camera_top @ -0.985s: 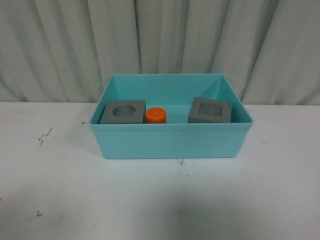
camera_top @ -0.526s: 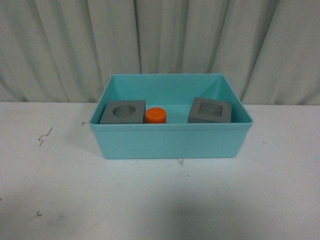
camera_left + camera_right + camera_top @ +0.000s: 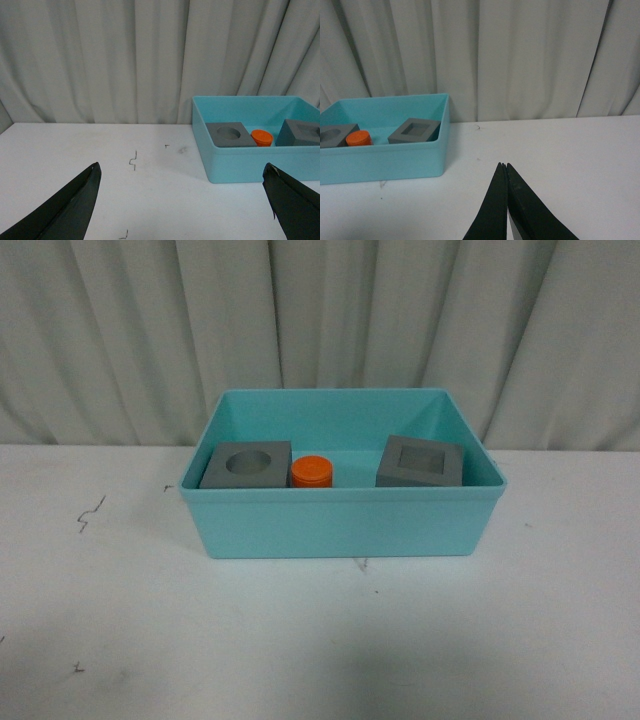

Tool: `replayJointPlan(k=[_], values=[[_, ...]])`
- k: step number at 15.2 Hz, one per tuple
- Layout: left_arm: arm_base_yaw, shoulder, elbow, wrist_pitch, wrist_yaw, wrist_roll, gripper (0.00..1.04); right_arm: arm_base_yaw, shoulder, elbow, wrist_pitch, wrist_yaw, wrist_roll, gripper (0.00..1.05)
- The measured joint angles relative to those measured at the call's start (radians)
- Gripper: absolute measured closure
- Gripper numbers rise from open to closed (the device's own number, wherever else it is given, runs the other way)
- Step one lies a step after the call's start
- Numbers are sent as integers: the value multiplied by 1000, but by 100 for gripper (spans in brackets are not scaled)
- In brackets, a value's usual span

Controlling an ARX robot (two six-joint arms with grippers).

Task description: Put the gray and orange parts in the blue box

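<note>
Left gripper (image 3: 182, 200) is spread wide, its two dark fingers (image 3: 65, 210) far apart over bare worktop, holding nothing. Right gripper (image 3: 504, 167) has its fingers pressed together tip to tip, also holding nothing, above the worktop well to the side of the box. Neither gripper appears in the front view.

1. Curtain (image 3: 320, 320): pale, pleated, fills the background behind the worktop.
2. Worktop (image 3: 320, 640): white, with a few small dark marks (image 3: 90, 510) to the left of the box.
3. Blue box (image 3: 340, 525): light turquoise, rectangular, sloped walls with a rim; stands on the worktop in the middle of the front view, near the curtain.
4. Gray cube with round recess (image 3: 246, 464): inside the box, at its left end, recess facing up.
5. Gray cube with square recess (image 3: 420, 462): inside the box, at its right end, turned slightly askew, apart from the other parts.
6. Orange cylinder (image 3: 311, 471): inside the box, upright, just beside the round-recess cube on its right. Any markings on it are too small to read.
</note>
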Motion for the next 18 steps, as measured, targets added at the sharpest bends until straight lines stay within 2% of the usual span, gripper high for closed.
replayJointPlan(k=[3, 4, 11, 12, 13, 18], values=[[0, 0, 0, 0, 1, 0, 7, 0, -2, 0, 3, -1, 0, 103], [0, 0, 0, 0, 0, 0, 7, 0, -2, 0, 4, 0, 0, 99], [0, 0, 0, 0, 0, 0, 7, 0, -2, 0, 4, 0, 0, 14], [0, 0, 0, 0, 0, 0, 7, 0, -2, 0, 4, 0, 0, 4], [0, 0, 0, 0, 0, 0, 7, 0, -2, 0, 4, 0, 0, 7], [0, 0, 0, 0, 0, 0, 7, 0, -2, 0, 4, 0, 0, 6]])
